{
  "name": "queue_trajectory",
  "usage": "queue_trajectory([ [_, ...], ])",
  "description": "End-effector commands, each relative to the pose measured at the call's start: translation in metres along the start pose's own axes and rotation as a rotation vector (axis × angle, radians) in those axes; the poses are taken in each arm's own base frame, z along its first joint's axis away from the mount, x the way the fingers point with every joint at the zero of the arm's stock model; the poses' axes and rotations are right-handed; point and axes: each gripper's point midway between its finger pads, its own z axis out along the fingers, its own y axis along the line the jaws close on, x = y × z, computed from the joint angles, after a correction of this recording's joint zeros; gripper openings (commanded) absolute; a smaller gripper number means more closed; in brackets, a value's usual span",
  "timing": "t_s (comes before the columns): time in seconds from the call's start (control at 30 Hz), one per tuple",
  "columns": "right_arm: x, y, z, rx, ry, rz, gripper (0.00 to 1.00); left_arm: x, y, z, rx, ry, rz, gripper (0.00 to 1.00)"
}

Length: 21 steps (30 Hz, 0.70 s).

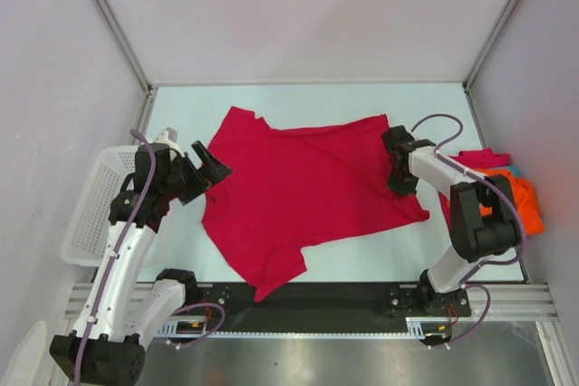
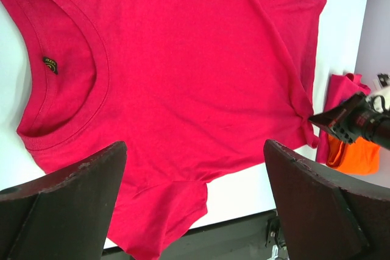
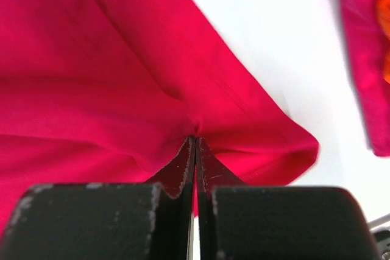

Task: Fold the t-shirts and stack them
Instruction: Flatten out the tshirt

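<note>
Mostly flat, the crimson t-shirt lies spread — right tool pinching its edge, left tool gaping.

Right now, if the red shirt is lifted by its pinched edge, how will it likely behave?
Probably floppy: the red shirt bunches into folds where the right gripper pinches it. Likely light, since it lies thin and flat.

Overhead cam, close wrist cams

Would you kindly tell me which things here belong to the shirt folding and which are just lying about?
Job: crimson t-shirt, pinched by the right gripper; heaped orange, pink and teal shirts.
Lying about: white lattice basket.
</note>
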Motion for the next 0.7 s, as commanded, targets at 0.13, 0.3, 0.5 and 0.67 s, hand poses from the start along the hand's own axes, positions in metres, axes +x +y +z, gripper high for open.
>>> queue_trajectory([
  [0.13, -0.029, 0.036, -0.009, -0.121, -0.002, -0.015, 0.28, -0.003, -0.005, -0.001, 0.030, 0.000, 0.025, 1.00],
  [0.3, -0.074, 0.052, -0.024, -0.133, -0.071, -0.019, 0.35, -0.003, -0.008, 0.004, 0.041, 0.013, 0.016, 1.00],
  [0.5, -0.122, 0.084, -0.025, -0.162, -0.104, -0.012, 0.36, -0.008, -0.008, 0.003, 0.037, -0.003, 0.021, 0.99],
  [0.67, -0.155, 0.120, -0.001, -0.170, -0.110, -0.031, 0.37, -0.009, -0.007, 0.004, 0.029, 0.001, 0.021, 1.00],
])
